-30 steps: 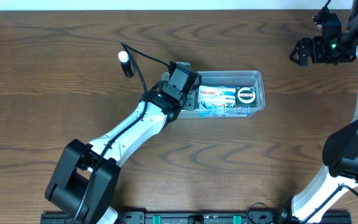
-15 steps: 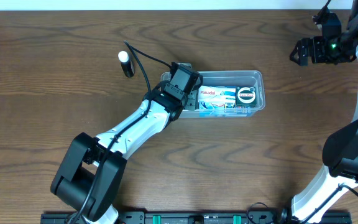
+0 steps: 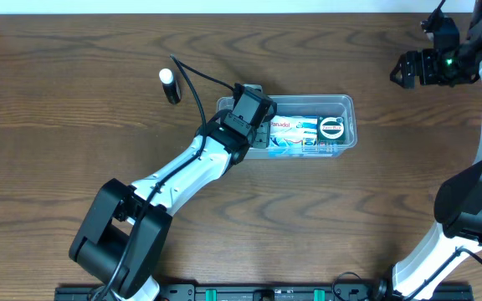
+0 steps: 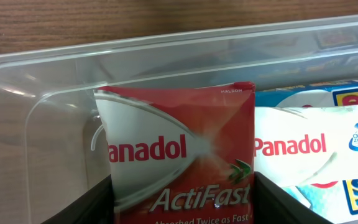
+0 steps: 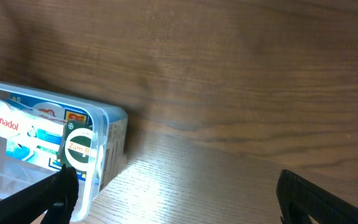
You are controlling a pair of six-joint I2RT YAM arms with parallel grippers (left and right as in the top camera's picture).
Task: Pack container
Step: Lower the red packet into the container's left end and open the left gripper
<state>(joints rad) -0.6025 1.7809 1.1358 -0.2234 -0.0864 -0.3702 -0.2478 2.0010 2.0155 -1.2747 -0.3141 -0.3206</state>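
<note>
The clear plastic container (image 3: 347, 102) lies mid-table and also shows in the left wrist view (image 4: 55, 68) and the right wrist view (image 5: 110, 146). It holds a white and blue Panadol box (image 3: 291, 127) and a green box with a round white logo (image 3: 332, 128). My left gripper (image 3: 258, 132) is over the container's left end, shut on a red Panadol ActiFast box (image 4: 179, 155) that stands inside the tub next to the white Panadol box (image 4: 309, 146). My right gripper (image 3: 402, 71) is open and empty at the far right, well away from the container.
A small black and white tube (image 3: 169, 84) lies on the wooden table left of the container. The right arm's base stands at the bottom edge, right of centre.
My left gripper has stayed almost still over the container's left end with the red box. The right arm has not moved.
</note>
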